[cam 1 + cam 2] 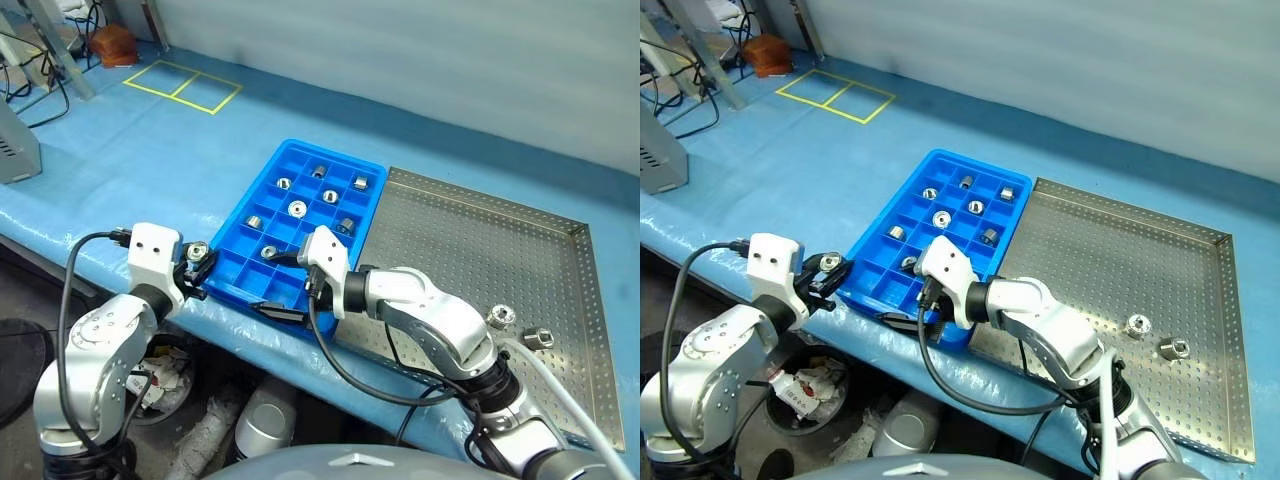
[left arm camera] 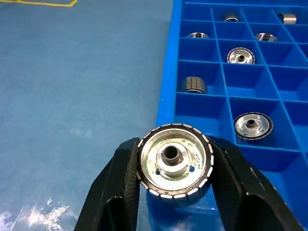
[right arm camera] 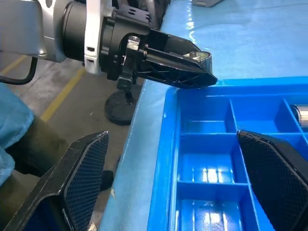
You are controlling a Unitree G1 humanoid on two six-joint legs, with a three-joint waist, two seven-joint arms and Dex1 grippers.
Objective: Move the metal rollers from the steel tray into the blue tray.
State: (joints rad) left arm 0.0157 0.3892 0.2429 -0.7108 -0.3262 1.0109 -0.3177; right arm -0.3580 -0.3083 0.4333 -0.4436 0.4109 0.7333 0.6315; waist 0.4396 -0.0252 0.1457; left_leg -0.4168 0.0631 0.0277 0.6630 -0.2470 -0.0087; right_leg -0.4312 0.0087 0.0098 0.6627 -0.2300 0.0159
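while several metal rollers (image 1: pixel 297 208) already sit in the blue tray (image 1: pixel 262 180), the left gripper (image 2: pixel 174 185) clamps one beside its near-left corner, the right gripper (image 3: pixel 175 192) gapes empty, and two wait in the steel tray (image 1: pixel 470 250).

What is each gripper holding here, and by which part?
The left gripper holds one metal roller by its ribbed outer rim, a finger on each side. The right gripper is open and holds nothing.

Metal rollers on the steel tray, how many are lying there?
2: one roller and another just right of it, close together on the steel tray's near part. The right arm covers some floor, so others may be hidden.
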